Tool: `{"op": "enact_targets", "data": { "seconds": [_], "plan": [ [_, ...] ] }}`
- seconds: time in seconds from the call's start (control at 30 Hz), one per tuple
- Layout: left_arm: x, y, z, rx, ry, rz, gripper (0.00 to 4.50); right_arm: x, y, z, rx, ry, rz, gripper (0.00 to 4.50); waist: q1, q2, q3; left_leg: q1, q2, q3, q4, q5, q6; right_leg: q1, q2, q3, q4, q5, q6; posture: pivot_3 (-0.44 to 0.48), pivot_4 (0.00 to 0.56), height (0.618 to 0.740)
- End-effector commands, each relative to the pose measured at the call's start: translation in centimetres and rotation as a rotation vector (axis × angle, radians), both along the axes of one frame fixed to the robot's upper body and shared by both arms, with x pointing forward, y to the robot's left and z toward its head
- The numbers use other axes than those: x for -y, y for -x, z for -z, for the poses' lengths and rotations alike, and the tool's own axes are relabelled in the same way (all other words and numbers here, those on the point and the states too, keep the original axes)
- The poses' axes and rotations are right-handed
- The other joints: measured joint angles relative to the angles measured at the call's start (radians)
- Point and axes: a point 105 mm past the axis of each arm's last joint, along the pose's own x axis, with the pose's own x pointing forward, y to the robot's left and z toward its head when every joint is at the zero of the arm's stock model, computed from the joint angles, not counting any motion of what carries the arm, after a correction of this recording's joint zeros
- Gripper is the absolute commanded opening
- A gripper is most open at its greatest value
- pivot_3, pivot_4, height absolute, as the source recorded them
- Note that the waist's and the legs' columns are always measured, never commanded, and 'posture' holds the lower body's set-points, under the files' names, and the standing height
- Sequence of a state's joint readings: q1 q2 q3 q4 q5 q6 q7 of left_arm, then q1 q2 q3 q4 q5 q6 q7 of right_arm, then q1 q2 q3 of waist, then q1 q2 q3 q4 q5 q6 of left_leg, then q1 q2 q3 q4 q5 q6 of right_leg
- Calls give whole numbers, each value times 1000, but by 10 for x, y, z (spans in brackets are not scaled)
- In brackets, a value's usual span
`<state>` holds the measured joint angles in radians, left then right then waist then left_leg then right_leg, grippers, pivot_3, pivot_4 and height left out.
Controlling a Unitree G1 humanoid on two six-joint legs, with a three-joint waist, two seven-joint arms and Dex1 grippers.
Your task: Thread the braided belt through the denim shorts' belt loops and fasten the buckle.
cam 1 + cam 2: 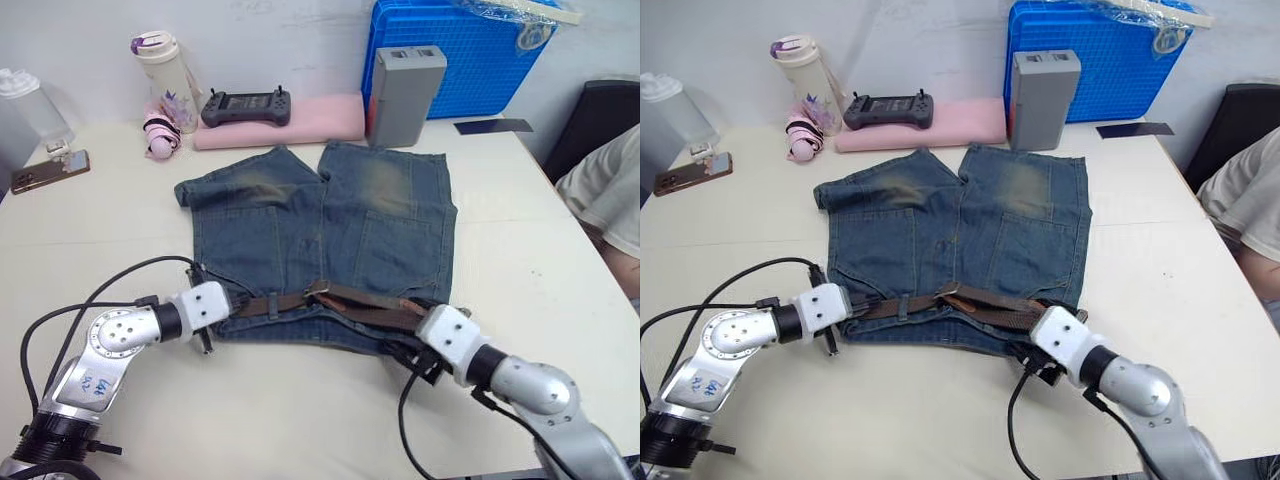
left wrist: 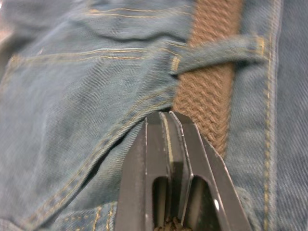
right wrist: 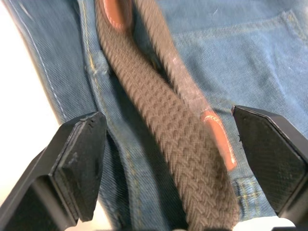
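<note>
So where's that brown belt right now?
The braided belt lies along the denim shorts' waistband at the table's near edge, between the left claw and right claw.

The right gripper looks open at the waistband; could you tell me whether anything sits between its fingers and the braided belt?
Nothing visible does. In the right wrist view the right gripper stands open with the braided belt lying directly between its fingers, on the denim shorts; no other object comes between them.
</note>
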<state>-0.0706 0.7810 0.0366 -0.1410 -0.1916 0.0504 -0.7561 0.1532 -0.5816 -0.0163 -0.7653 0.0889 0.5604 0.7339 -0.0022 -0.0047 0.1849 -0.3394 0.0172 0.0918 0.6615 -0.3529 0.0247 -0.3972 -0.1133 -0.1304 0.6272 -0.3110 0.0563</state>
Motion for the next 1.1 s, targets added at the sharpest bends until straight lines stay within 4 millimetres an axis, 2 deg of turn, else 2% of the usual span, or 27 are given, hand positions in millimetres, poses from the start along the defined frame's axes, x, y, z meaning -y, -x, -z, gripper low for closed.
{"op": "enact_targets", "data": {
  "seconds": [0.03,0.17,0.27,0.37,0.43,0.53,0.6,0.63,0.77,0.93,1.1],
  "plan": [
    [5,21,-35,-103,184,67,0,-4,7,-29,-18,-119,-98,4415,-1,-3,4,0,0,0,0,0,0,0,0,0,-1,0,0,0,150,728],
    [-2,42,-61,-241,321,82,0,6,6,-42,-75,-176,-122,4415,2,-3,9,-4,0,-1,1,1,-3,0,0,-1,-5,0,1,0,150,728],
    [-9,53,-74,-303,362,62,0,17,3,-49,-83,-186,-103,4415,3,-2,11,-6,-1,-2,1,1,-2,0,0,-2,-7,0,1,0,150,728],
    [-16,74,-88,-416,419,88,1042,29,1,-63,-90,-219,-85,4500,3,-2,13,-7,-1,-2,2,1,-2,0,0,-2,-8,1,2,0,150,728],
    [-18,79,-92,-417,409,84,1898,34,-1,-69,-87,-236,-73,4500,2,-2,14,-7,-1,-2,2,0,-2,0,0,-2,-8,1,2,0,150,728],
    [-26,70,-99,-334,415,19,3271,43,-6,-74,-75,-230,-33,4500,4,-1,15,-7,-1,-2,2,0,-2,0,0,-2,-7,1,2,0,150,728],
    [-27,63,-95,-280,391,-18,4249,48,-7,-73,-90,-231,-26,4500,6,0,15,-7,-1,-2,2,1,-3,0,0,-2,-7,1,2,0,150,728],
    [-28,62,-91,-275,376,-28,4461,50,-9,-73,-85,-220,-13,4500,7,0,15,-7,-1,-2,2,1,-3,0,0,-2,-7,1,2,0,150,728],
    [-32,59,-82,-254,342,-53,4461,55,-15,-74,-88,-235,8,4500,9,0,16,-7,-2,-2,2,1,-3,-1,0,-2,-6,1,2,0,150,728],
    [-35,52,-82,-186,310,-69,4461,62,-18,-73,-90,-214,26,4500,8,0,16,-9,-2,-2,2,0,-3,-2,0,-2,-7,1,2,0,150,728],
    [-34,51,-81,-177,313,-59,4461,59,-19,-74,-84,-214,18,4500,8,0,16,-10,-2,-2,3,1,-3,-3,0,-2,-7,1,2,0,150,728]
  ]
}}
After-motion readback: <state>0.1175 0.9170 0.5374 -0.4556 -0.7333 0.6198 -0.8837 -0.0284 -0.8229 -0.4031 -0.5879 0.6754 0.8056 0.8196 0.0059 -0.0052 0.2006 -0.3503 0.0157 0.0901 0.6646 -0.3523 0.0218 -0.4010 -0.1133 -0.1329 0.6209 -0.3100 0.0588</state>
